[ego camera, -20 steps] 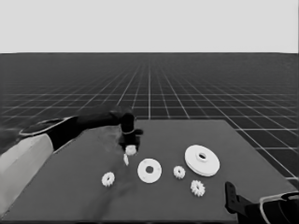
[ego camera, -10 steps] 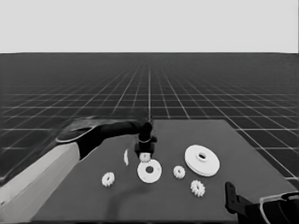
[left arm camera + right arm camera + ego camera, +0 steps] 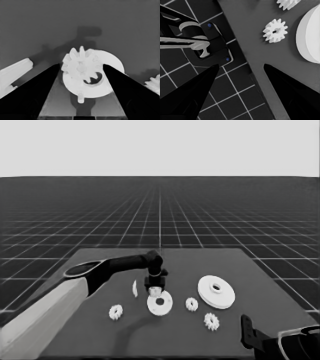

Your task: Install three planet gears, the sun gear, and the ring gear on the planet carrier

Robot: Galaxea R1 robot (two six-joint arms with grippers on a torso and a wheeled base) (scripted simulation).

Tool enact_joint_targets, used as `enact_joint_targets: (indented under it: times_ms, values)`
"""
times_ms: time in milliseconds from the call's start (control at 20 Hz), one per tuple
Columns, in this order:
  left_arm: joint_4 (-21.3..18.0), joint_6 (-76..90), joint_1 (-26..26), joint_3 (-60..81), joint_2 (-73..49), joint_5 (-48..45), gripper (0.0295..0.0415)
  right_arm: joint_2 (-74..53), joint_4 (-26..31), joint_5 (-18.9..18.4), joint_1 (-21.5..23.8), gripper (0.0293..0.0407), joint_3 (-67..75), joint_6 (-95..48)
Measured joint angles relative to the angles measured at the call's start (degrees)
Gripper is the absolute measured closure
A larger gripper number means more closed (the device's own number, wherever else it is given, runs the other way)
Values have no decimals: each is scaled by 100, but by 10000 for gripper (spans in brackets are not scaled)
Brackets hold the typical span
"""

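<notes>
Since a second ago the left hand (image 3: 156,287) has swung right from the worktop's (image 3: 260,270) left part, carrying a gear (image 3: 81,65), and now hangs over the far rim of the smaller round part (image 3: 160,303) near centre. Its fingers (image 3: 37,95) pinch the gear from both sides; the wrist view shows the gear above that part's (image 3: 100,86) hole, whether touching is unclear. Thin white piece (image 3: 134,288) lies just at 9 o'clock of the hand. Loose gears: one (image 3: 116,312) at 8 o'clock of the smaller part, one (image 3: 191,304) at 3 o'clock, one (image 3: 211,321) at 4 o'clock. Larger round part (image 3: 216,291) sits at 2 o'clock, apart. Right hand (image 3: 240,75) is parked at the near right corner, fingers spread, nothing between them.
</notes>
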Motion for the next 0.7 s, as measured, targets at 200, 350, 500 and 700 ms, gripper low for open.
enact_joint_targets:
  times_ms: [200,350,500,700]
  values:
    - [1,0,1,-1,1,-1,326,0,0,0,0,315,0,0]
    - [1,0,1,-2,1,-1,326,0,0,0,0,315,0,0]
    - [-438,-310,-514,563,-189,303,326,0,0,0,0,315,0,0]
    - [-684,-376,-791,681,-220,403,326,0,0,0,0,315,0,0]
